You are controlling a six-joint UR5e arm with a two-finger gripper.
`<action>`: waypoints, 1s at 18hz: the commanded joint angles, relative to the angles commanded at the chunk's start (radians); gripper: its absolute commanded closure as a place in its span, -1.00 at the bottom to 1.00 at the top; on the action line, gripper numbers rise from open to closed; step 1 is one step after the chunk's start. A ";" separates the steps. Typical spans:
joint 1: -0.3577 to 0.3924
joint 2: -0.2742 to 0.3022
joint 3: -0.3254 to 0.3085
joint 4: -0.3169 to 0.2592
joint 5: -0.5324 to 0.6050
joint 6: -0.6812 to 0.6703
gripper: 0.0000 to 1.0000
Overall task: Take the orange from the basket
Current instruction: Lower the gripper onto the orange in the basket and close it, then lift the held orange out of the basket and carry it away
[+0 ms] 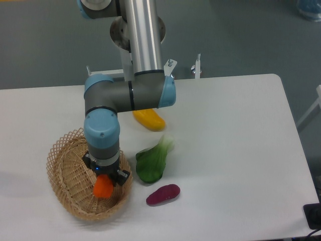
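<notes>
Orange (103, 188) over basket (62, 170); white table (235, 150); grey floor (50, 45)

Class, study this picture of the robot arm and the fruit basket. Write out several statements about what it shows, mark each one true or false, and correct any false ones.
1. The orange sits directly under the end effector, over the basket. True.
2. The purple vegetable lies inside the basket. False: it lies on the table.
3. The leafy green vegetable lies right of the basket. True.
4. The yellow fruit is in the basket. False: it lies on the table behind the arm.
</notes>
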 joint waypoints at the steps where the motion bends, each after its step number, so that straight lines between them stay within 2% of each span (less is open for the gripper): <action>1: 0.008 0.009 -0.002 -0.002 0.000 0.000 0.50; 4: 0.046 0.038 -0.006 -0.028 0.000 0.003 0.49; 8: 0.092 0.066 -0.023 -0.028 0.006 0.012 0.49; 10: 0.139 0.083 -0.044 -0.020 0.011 0.015 0.49; 12: 0.175 0.100 -0.046 -0.020 0.018 0.079 0.48; 15: 0.258 0.112 -0.057 -0.018 0.021 0.245 0.48; 18: 0.330 0.124 -0.052 -0.011 0.021 0.255 0.48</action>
